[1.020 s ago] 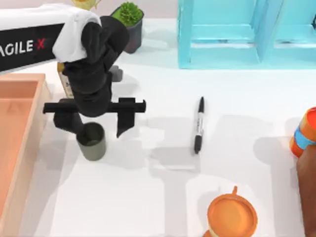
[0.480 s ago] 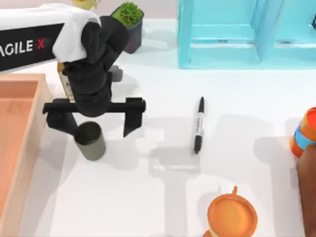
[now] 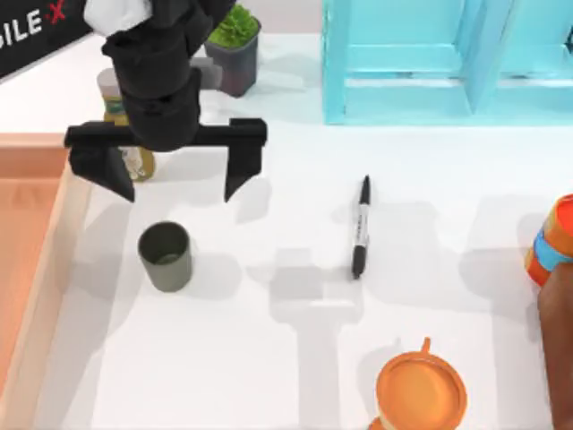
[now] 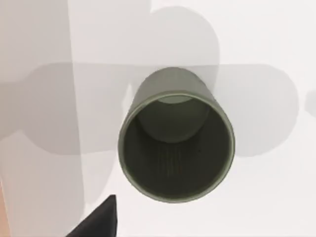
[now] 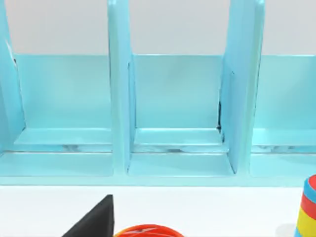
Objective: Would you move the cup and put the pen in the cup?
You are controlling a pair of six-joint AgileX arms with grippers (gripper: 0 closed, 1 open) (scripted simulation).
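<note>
Lifted off the upright cup [image 3: 166, 256], left gripper [image 3: 170, 179] fingers spread; pen [image 3: 360, 226] lies front-to-back.

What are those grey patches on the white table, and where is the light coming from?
In the top view they are soft shadows: something out of view casts a cross-shaped one beside the pen, so where the light comes from is unclear. In the left wrist view, broad blurred-edged shadows lie around the cup. In the right wrist view the turquoise shelf is evenly lit.
</note>
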